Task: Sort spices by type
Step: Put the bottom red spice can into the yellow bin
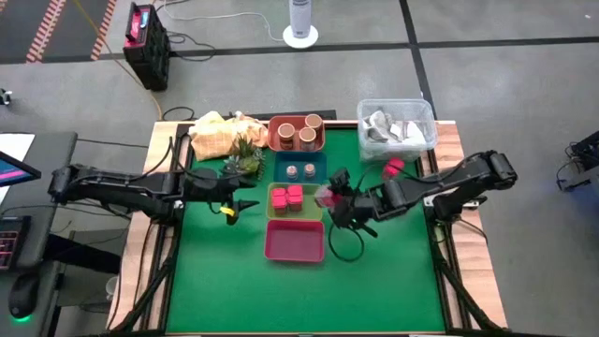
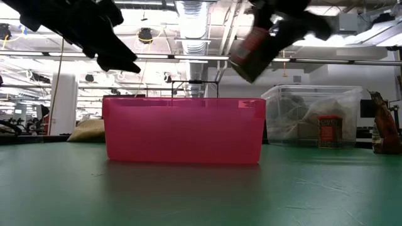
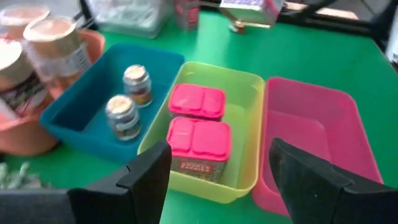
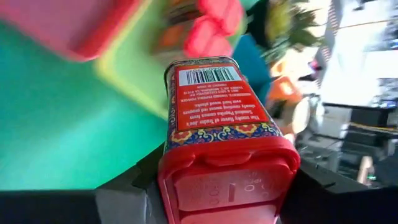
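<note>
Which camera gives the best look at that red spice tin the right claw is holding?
The right wrist view: the red spice tin fills it, label readable, pinched by the right claw. The low view shows it tilted overhead; the high view only a pink smudge.

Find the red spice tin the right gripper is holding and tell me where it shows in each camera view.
High view: red spice tin in the right gripper, right of the green tray.
Low view: tilted in the air at upper centre-right, above the pink tray.
Left wrist view: far off at the top edge.
Right wrist view: fills the centre.
Shared landmark: the pink tray.
</note>
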### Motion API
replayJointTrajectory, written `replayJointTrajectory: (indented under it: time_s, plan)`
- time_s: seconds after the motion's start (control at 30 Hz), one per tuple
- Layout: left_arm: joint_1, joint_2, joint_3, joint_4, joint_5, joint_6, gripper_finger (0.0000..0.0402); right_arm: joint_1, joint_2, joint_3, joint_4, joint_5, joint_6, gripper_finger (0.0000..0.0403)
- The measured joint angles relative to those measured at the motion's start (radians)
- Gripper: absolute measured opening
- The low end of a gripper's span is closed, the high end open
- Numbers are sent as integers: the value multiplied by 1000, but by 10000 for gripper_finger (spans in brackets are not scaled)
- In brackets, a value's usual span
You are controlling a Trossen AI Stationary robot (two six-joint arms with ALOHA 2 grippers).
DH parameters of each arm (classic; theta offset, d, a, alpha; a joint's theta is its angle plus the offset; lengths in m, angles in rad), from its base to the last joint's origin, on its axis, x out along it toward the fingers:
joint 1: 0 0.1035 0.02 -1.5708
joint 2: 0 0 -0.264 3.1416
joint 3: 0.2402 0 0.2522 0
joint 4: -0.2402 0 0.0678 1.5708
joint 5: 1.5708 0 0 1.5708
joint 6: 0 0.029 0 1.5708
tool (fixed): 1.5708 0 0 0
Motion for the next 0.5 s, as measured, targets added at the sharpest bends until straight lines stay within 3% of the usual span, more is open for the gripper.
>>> replayJointTrajectory:
  time_s: [0.23, 0.5]
  plan:
    - [20, -22, -1, 22, -3, -40, 256, -85, 110, 1, 197, -43, -205, 241]
    - [12, -104, 0, -9, -5, -54, 256, -86, 174, 0, 184, -13, -450, 241]
